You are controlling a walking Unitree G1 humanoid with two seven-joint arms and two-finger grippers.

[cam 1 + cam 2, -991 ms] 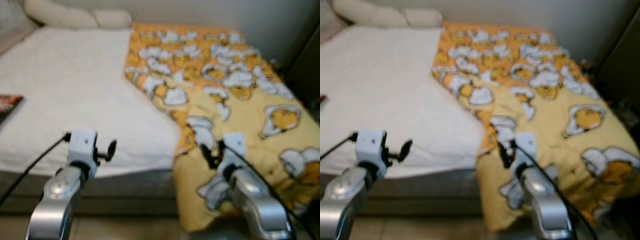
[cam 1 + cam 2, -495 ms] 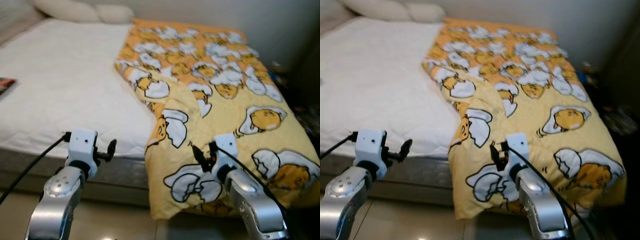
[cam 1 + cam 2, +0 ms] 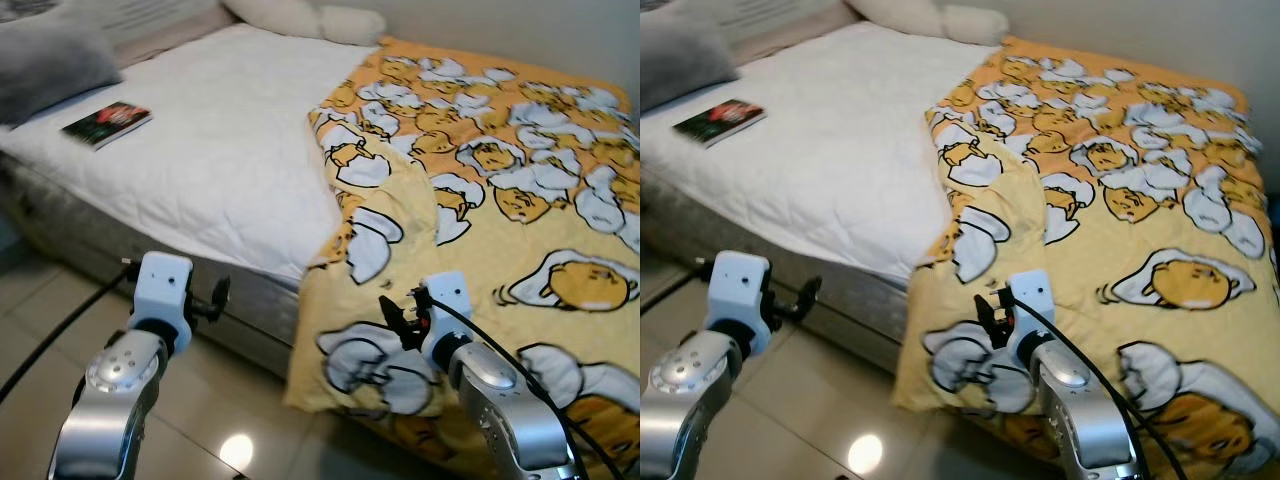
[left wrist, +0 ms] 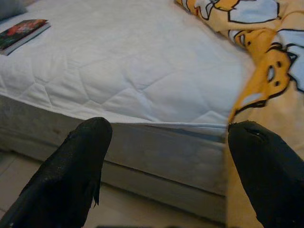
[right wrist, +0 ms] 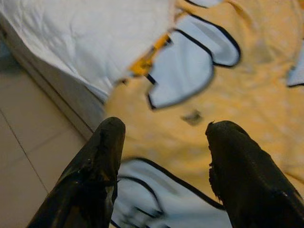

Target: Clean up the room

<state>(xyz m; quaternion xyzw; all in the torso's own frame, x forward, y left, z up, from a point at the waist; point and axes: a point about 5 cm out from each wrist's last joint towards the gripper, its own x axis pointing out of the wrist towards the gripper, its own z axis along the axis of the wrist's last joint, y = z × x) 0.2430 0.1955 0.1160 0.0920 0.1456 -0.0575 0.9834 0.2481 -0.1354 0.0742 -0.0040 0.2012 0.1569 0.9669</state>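
Note:
A yellow blanket printed with egg cartoons covers the right half of the bed and hangs over its near edge. The left half is bare white mattress cover. A dark-covered book lies on the white part at the far left. My left gripper is open in front of the bed's side, over the floor, holding nothing; the left wrist view shows its fingers apart before the mattress edge. My right gripper is open just short of the hanging blanket fold, not touching it.
A grey pillow lies at the bed's far left and white pillows at its head. Beige floor tiles run along the bed's grey base. A black cable trails from my left arm.
The camera has swung and the picture has sharpened: the bed now sits at an angle, and the book and grey pillow are well in view. Both arms have swung along with the camera.

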